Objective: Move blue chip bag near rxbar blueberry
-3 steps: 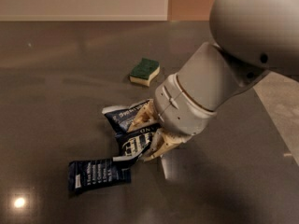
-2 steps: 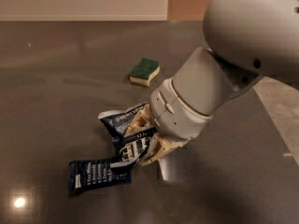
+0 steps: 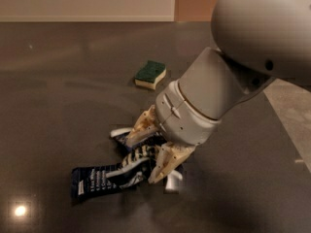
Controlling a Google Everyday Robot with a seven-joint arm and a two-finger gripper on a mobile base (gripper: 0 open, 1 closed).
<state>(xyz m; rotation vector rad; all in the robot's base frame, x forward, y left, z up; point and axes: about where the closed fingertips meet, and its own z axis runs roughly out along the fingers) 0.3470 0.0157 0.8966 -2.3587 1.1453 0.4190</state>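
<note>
At the bar's end nearer the sponge: the chip bag (image 3: 133, 165) was seen crumpled, its edge touching or overlapping the bar (image 3: 95, 182); which of the two could not be told.
Gripper: the gripper (image 3: 143, 158) was positioned low over the bag, just beside the bar; its two fingers were opening around the bag, with crinkled blue and white film bunched between them.
Bar: it was laid flat on the table (image 3: 63, 106), printed face up, and partly covered at one end by the bag.
Sponge: a green and yellow sponge (image 3: 150, 74) was placed well apart from the bar, beyond the gripper.
Progress: the bag was judged to be near the bar, so only the release was thought to remain.
Risk, bar shoved: if the bag were pushed further, the bar could be slid or buried, since the two were so close.
Risk, bag dragged: if the fingers were lifted before being opened fully, the film could be caught and the bag carried away from the bar.
Risk, bag springing: the puffy bag could be expected to unfold once released and be shifted a little.
</note>
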